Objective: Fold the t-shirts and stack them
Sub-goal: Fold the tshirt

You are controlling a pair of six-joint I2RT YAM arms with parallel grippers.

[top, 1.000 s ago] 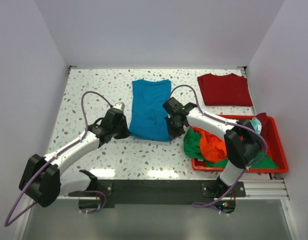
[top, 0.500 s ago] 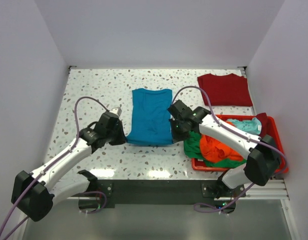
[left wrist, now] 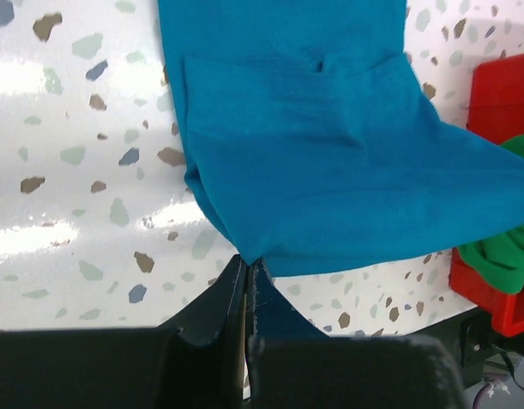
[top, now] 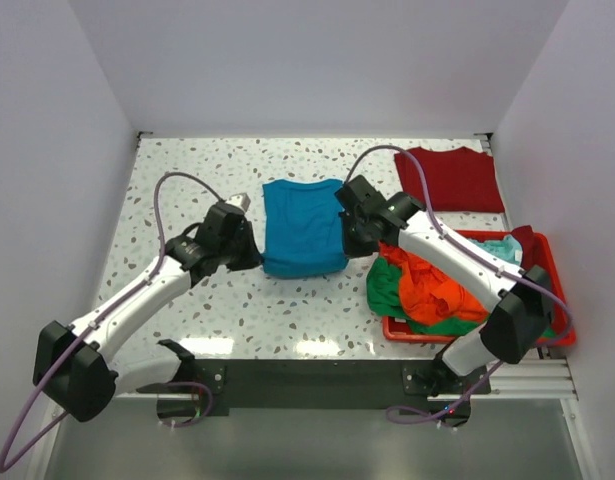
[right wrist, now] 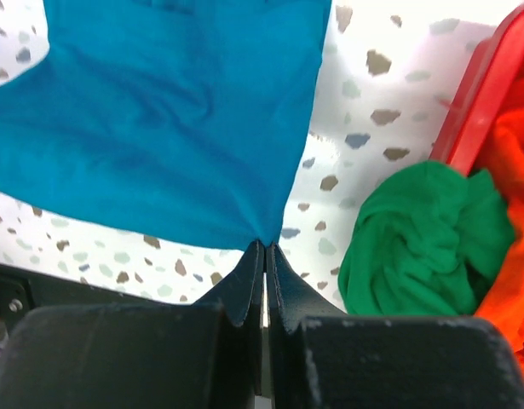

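Left gripper (top: 255, 262) and right gripper (top: 345, 246) each clamp a near corner of the teal-blue t-shirt (top: 304, 222), which from above sits mid-table (top: 187, 170). The dark red t-shirt (top: 449, 180) lies far right. In your left wrist view, open speckled surface borders the shirt's left edge, and the pinched corner seems held off the table. In your right wrist view, the red bin (right wrist: 479, 94) stands close on the right, with the green t-shirt (right wrist: 423, 243) spilling over its rim.

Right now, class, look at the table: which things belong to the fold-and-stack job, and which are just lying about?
Job in hand:
- teal-blue t-shirt, pinched by the left gripper and right gripper
- folded dark red t-shirt
- orange t-shirt
- green t-shirt
- pale aqua t-shirt

Lying about:
- red bin
- speckled table
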